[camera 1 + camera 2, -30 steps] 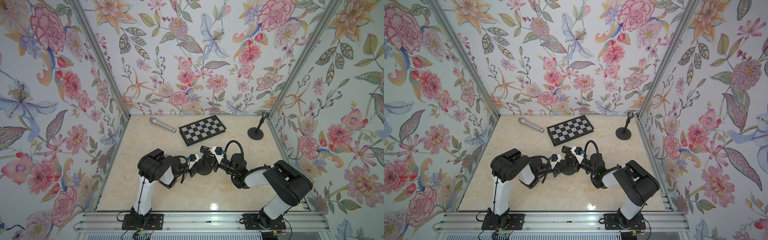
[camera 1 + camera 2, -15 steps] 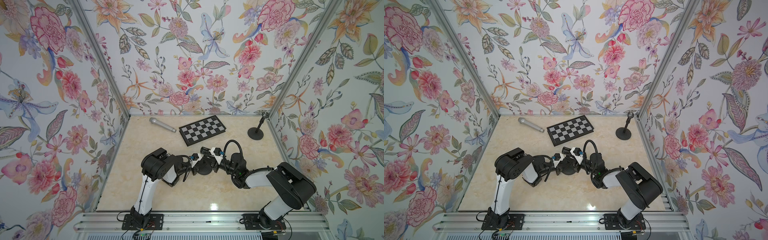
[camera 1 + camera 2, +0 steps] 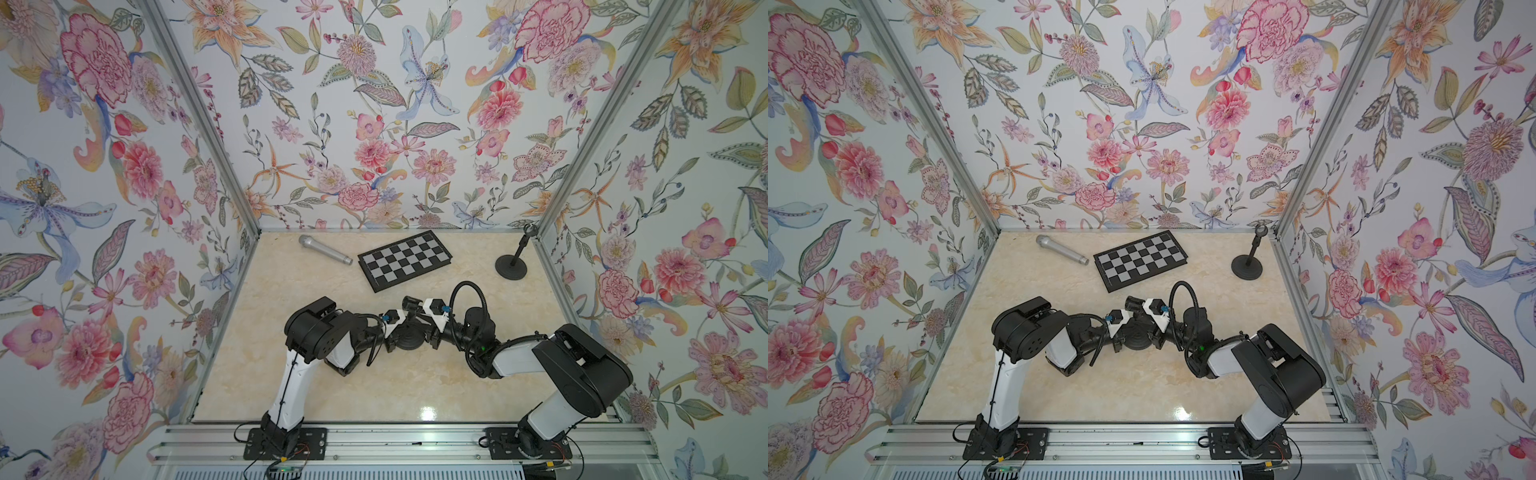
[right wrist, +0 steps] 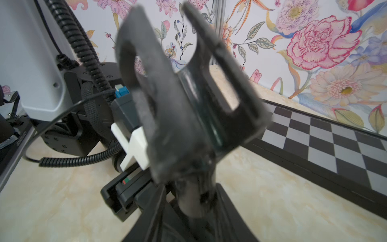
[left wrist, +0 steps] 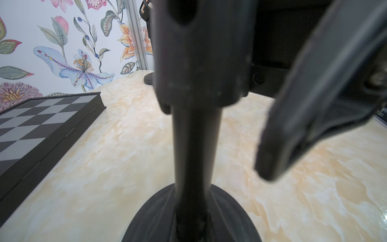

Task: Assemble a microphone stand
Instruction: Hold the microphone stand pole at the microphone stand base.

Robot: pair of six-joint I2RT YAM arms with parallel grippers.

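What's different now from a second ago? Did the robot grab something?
The left arm leaned slightly toward the middle, and the left gripper closed on the black round-based microphone stand standing between both grippers. The right gripper sits at the same stand; whether it has loosened is unclear. The silver microphone, black-and-grey chessboard and second black stand in the far corner stayed put.

Floral-papered walls (image 3: 374, 124) stand on three sides, joined by aluminium corner posts (image 3: 204, 124). The floor (image 3: 291, 299) is glossy cream marble pattern, with a bright glare spot (image 3: 428, 413) near the front rail (image 3: 395, 436).
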